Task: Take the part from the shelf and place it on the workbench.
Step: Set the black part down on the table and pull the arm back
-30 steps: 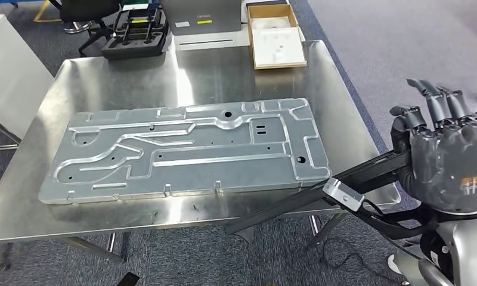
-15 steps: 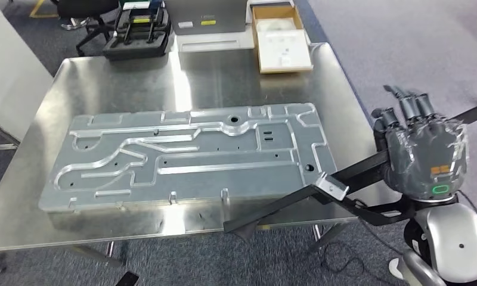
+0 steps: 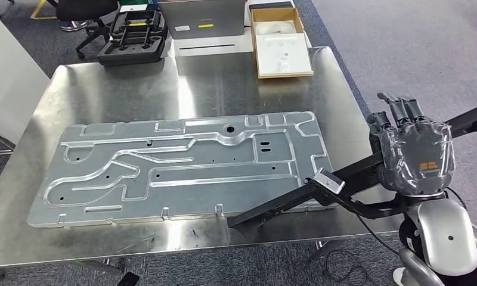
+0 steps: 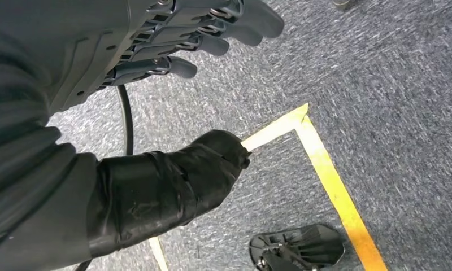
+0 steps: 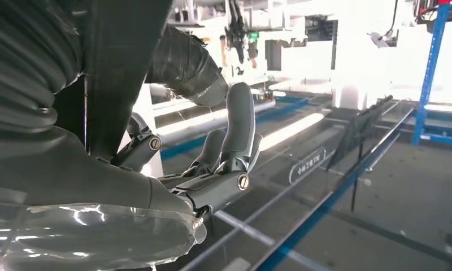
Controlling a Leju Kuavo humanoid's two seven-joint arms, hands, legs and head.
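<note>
One large machined aluminium part lies flat on the steel table, filling its centre. At 12 o'clock sit one black case and one open cardboard box. The left hand hangs over carpet, fingers spread, holding nothing. At 3 o'clock the right hand is raised, fingers upright, holding a long black bracket.
</note>
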